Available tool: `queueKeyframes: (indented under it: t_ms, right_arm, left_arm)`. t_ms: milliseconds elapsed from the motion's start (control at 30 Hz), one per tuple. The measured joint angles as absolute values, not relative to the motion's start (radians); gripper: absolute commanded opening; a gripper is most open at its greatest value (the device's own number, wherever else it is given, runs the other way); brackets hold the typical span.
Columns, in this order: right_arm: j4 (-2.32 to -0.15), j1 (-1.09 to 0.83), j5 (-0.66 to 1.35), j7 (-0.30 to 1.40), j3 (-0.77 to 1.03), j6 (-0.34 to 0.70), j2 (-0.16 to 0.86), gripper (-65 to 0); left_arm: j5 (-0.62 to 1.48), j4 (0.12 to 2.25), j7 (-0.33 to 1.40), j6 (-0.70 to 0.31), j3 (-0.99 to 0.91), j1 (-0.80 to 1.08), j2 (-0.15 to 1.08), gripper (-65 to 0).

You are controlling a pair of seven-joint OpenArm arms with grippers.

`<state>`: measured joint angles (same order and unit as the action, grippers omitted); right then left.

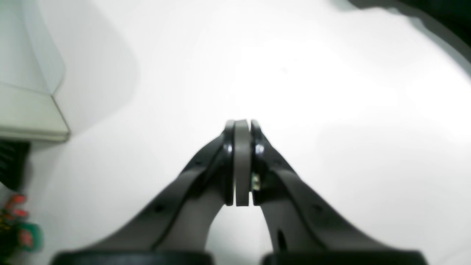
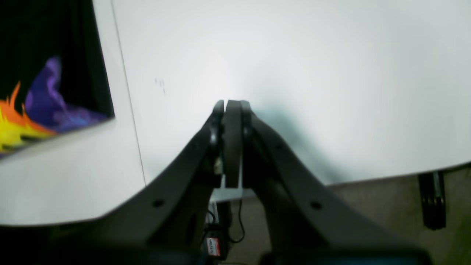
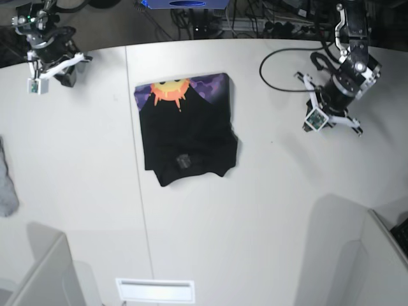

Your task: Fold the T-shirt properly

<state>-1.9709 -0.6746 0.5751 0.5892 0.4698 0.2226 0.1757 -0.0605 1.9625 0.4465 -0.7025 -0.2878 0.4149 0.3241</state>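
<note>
The black T-shirt [image 3: 189,137] lies folded into a compact shape at the table's centre. Its orange-yellow sun on purple print faces up along the far edge. In the right wrist view its printed part [image 2: 40,106] shows at the upper left. My right gripper [image 2: 231,103] is shut and empty over bare table to the side of the shirt; in the base view it [image 3: 52,62] is at the far left. My left gripper [image 1: 241,123] is shut and empty over bare table; in the base view it [image 3: 333,109] is far right of the shirt.
A small grey cloth [image 3: 5,185] lies at the left table edge. A black cable [image 3: 280,73] loops near my left arm. A white partition corner [image 1: 33,121] stands close by. The table edge [image 2: 386,178] and floor are just under my right gripper. A dark blurred shape [image 1: 441,18] shows in the left wrist view.
</note>
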Motion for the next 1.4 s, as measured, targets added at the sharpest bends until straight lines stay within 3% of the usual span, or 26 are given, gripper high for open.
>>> queueKeyframes:
  t_ms: [100, 200, 400, 633, 767, 867, 1100, 1400]
  right_arm:
    - [-1.971, -0.711, 0.583, 0.588, 0.504, 0.247, 0.179, -65.0]
    - [-1.971, -0.753, 0.575, 0.591, 0.56, 0.264, 0.184, -65.0]
    - [-1.989, -0.87, 0.583, 0.646, 0.57, 0.287, 0.232, -65.0]
    - [-1.99, -0.992, 0.581, 0.786, 0.57, 0.282, 0.233, -65.0]
    - [-1.983, -1.019, 0.569, 0.933, 0.517, 0.277, 0.241, -65.0]
    - [-1.944, -1.034, 0.59, 0.95, 0.408, 0.287, 0.268, -65.0]
    - [-1.602, -0.934, 0.587, 0.848, 0.07, 0.288, 0.352, -65.0]
    - [-0.838, -0.532, 0.585, 0.453, -0.353, 0.274, 0.414, -65.0]
  left_arm:
    - [-0.06, 1.934, 0.22, -0.705, -0.364, 0.582, 0.317, -65.0]
    - [-0.066, 1.915, 0.11, -0.704, -0.436, 0.7, 0.316, -65.0]
    - [-0.065, 1.915, 0.101, -0.704, -0.556, 0.86, 0.276, -65.0]
    - [-0.068, 1.902, 0.095, -0.697, -0.572, 1.051, 0.217, -65.0]
    - [-0.068, 1.803, 0.091, -0.697, -0.537, 1.069, 0.191, -65.0]
    - [-0.064, 1.673, 0.089, -0.685, -0.476, 1.063, 0.196, -65.0]
    - [-0.185, 1.327, 0.091, -0.693, -0.388, 0.918, 0.188, -65.0]
    - [-0.251, 0.741, -0.008, -0.691, -0.391, 0.58, 0.188, -65.0]
